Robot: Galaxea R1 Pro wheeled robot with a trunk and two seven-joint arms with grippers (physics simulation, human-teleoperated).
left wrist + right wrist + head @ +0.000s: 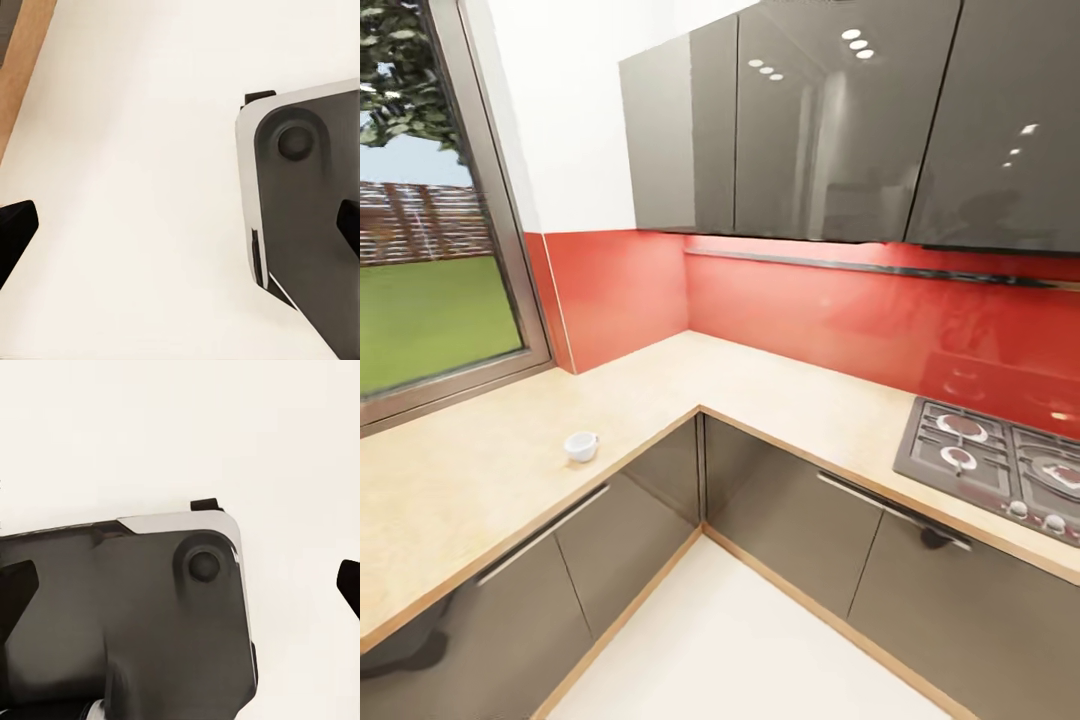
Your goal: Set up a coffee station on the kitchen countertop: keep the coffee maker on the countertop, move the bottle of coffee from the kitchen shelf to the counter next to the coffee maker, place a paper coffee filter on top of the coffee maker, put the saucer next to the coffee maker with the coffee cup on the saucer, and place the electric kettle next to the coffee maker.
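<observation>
A small white coffee cup [581,446] stands upright on the left run of the beige countertop [470,480], near its front edge and below the window. Nothing stands beside it. In the left wrist view my left gripper [182,232] hangs open over the pale floor, one dark fingertip [15,234] at each side of the picture. My right gripper [184,585] is open too, above the robot's grey base [127,615], with nothing between its fingers.
The L-shaped counter wraps a corner with a red backsplash [810,320]. A gas hob [1000,465] is set in the right run. Dark wall cabinets [830,120] hang above, grey base cabinets [660,500] below. A window [420,240] is at left. White floor [740,640] lies ahead.
</observation>
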